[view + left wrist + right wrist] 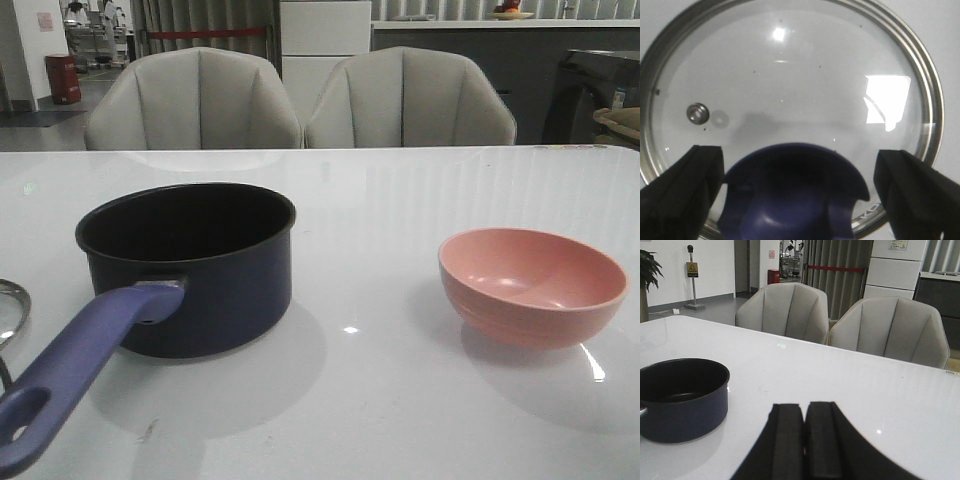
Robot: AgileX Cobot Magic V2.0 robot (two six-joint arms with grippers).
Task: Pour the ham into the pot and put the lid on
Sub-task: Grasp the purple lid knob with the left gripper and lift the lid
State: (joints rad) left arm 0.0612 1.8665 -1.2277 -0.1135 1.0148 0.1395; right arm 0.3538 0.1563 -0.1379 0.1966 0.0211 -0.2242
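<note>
Two vessels, pot [200,270] and pink bowl [533,285], look empty; left gripper [797,195] spread above lid [790,100], right gripper [804,440] clenched

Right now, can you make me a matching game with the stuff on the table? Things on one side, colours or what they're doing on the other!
Things:
1. pot
2. bowl
3. lid
4. right tool

Matches:
A. pink
B. clear glass, steel rim
C. dark navy, long blue handle
D. black, fingers pressed together

Pairs: 1-C, 2-A, 3-B, 4-D
</note>
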